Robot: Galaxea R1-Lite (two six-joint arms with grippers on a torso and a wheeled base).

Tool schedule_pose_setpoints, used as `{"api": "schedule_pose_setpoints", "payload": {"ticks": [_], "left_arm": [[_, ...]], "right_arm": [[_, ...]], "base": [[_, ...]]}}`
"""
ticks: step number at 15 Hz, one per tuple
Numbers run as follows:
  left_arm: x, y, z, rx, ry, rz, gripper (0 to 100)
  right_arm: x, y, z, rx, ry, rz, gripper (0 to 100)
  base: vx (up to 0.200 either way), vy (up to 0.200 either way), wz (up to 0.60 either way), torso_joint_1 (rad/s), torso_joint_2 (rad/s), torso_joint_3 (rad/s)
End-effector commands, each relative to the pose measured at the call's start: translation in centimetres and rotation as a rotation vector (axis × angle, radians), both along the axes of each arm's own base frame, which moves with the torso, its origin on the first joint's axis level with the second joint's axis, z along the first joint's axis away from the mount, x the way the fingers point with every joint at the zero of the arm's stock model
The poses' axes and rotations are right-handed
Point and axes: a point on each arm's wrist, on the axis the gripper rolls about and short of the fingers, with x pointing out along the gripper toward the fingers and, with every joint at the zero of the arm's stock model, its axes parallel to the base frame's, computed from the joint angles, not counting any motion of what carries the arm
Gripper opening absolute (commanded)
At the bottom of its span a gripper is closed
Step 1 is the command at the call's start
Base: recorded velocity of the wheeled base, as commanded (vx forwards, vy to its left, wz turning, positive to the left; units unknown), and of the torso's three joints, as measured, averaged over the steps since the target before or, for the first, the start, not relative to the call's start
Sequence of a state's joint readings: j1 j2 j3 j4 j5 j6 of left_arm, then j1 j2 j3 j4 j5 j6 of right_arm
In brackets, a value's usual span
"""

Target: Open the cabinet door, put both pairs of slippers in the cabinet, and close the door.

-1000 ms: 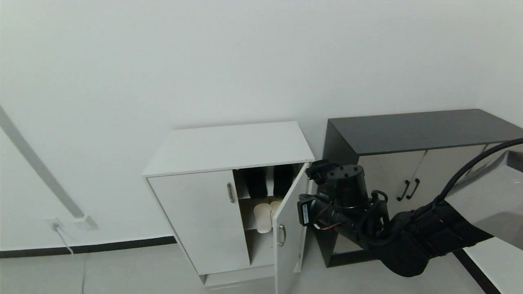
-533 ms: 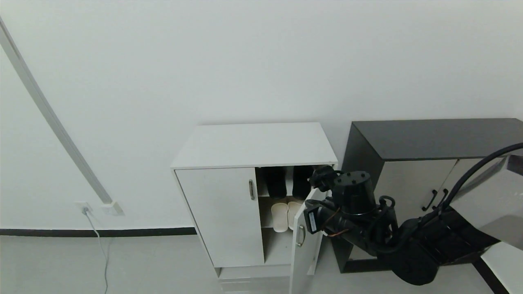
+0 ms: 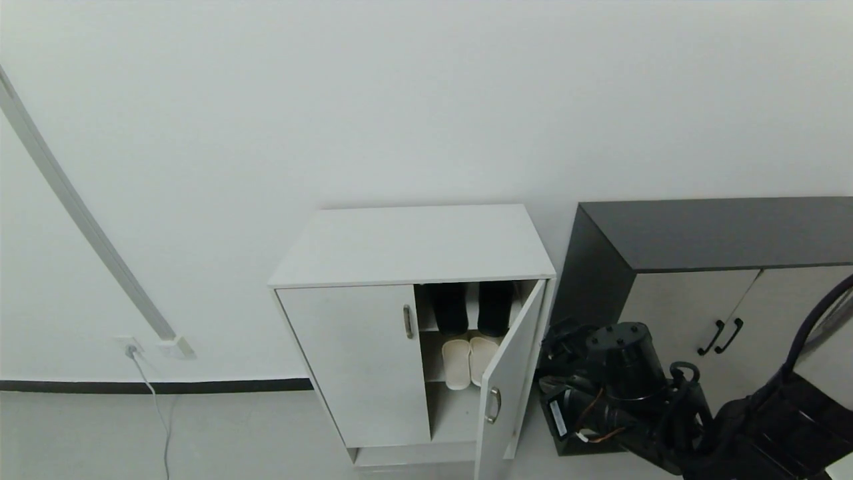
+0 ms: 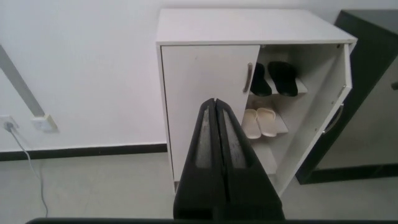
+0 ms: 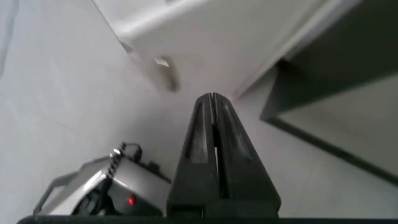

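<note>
**Inspector:** Condition of the cabinet at inspection?

**Officer:** The white two-door cabinet stood against the wall. Its left door was shut. Its right door stood open, swung outward, with the metal handle on its outer face.

**Inspector:** Location of the slippers?

**Officer:** Both pairs were inside the cabinet, in the half behind the right door. The black slippers sat side by side on the upper shelf. The cream slippers lay side by side on the shelf directly below them.

**Inspector:** State of the grippers?

**Officer:** The right gripper was low at the cabinet's right side, just outside the open door. Its fingers were pressed fully together with nothing between them. I could not tell whether it touched the door. The left gripper hung in front of the cabinet, well apart from it and lined up with the shut left door. Its fingers were likewise closed flat against each other and held nothing.

**Inspector:** Other items noted?

**Officer:** A black-topped cabinet with pale doors stood just to the right of the white one. Well to the cabinet's left, a wall socket with a white cable sat low on the wall. A grey conduit ran diagonally upward from beside it.
</note>
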State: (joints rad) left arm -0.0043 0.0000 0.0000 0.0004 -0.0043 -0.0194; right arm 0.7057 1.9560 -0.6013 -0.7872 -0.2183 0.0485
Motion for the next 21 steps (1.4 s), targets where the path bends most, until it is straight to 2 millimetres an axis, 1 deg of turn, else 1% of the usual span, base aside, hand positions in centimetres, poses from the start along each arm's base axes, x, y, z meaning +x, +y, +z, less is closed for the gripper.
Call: {"api": "schedule_pose_setpoints", "payload": {"ticks": [1,2,4,6,11,13,16,21], "left_arm": [[0.0,0.0,0.0,-0.001,0.0,-0.001,0],[0.0,0.0,0.0,-0.001,0.001,-0.001,0],[0.0,0.0,0.0,-0.002,0.001,0.002,0],[0.0,0.0,0.0,-0.002,0.001,0.001,0],[0.0,0.0,0.0,-0.002,0.001,0.002,0],[0.0,0.0,0.0,-0.002,0.0,0.002,0],[0.0,0.0,0.0,-0.002,0.001,0.001,0],[0.0,0.0,0.0,-0.004,0.0,0.002,0]], "right_arm": [[-0.4,0.0,-0.4,-0.01,0.015,0.007,0],[-0.1,0.3,-1.0,-0.014,0.021,0.015,0],[0.8,1.1,-1.4,-0.002,0.011,0.021,0],[1.7,2.0,-2.4,-0.009,0.019,0.021,0],[4.6,4.3,-4.0,0.02,0.008,0.004,0],[5.6,5.0,-4.3,0.035,-0.005,0.001,0],[7.0,5.7,-5.0,0.051,-0.019,-0.015,0],[8.8,6.9,-4.9,0.113,-0.081,-0.022,0]], "base": [[0.0,0.0,0.0,0.0,0.0,0.0],[0.0,0.0,0.0,0.0,0.0,0.0],[0.0,0.0,0.0,0.0,0.0,0.0],[0.0,0.0,0.0,0.0,0.0,0.0],[0.0,0.0,0.0,0.0,0.0,0.0],[0.0,0.0,0.0,0.0,0.0,0.0],[0.0,0.0,0.0,0.0,0.0,0.0],[0.0,0.0,0.0,0.0,0.0,0.0]]}}
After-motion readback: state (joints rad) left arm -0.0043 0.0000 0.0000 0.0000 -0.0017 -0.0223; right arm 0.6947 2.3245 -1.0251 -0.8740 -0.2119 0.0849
